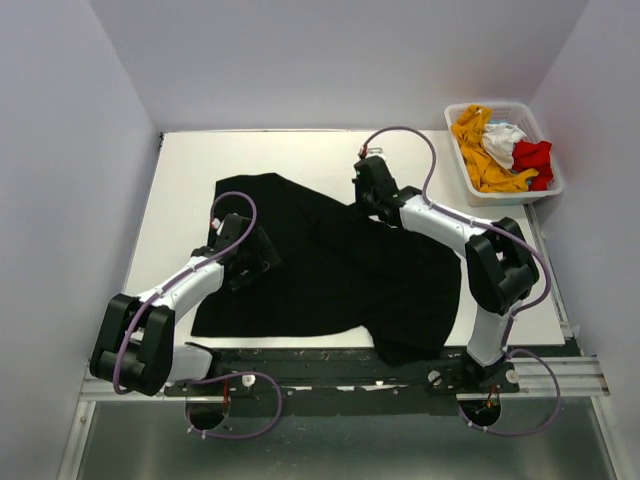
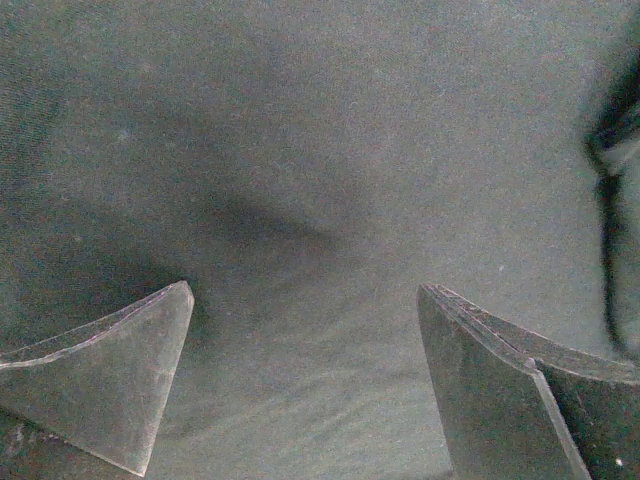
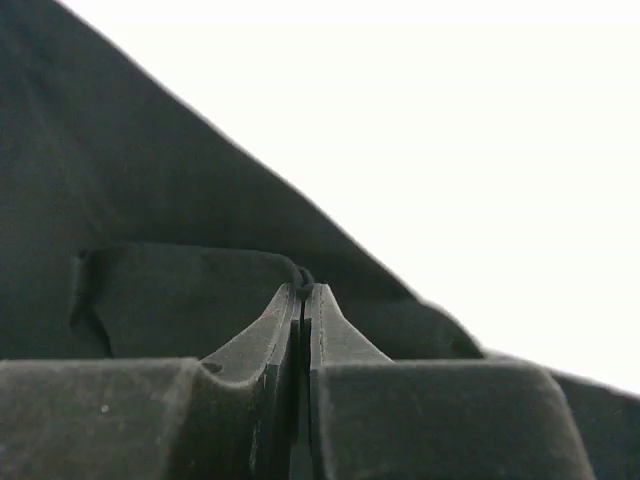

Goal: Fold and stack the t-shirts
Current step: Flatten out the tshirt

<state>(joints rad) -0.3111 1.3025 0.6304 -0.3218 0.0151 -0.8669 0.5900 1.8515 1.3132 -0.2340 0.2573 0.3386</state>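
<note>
A large black t-shirt (image 1: 330, 265) lies spread on the white table (image 1: 190, 180), with one part hanging over the near edge. My left gripper (image 1: 250, 258) is open, its jaws wide apart just above the shirt's left part; black cloth (image 2: 320, 200) fills the left wrist view. My right gripper (image 1: 368, 192) is shut on a fold of the black shirt's edge (image 3: 305, 280) at the shirt's far right side. The orange-yellow (image 1: 478, 150), white (image 1: 503, 140) and red (image 1: 533, 160) shirts lie bunched in the basket.
A white slatted basket (image 1: 458, 170) stands at the table's far right corner. Bare white table surface lies along the far edge and left side. Grey walls close in the table on three sides.
</note>
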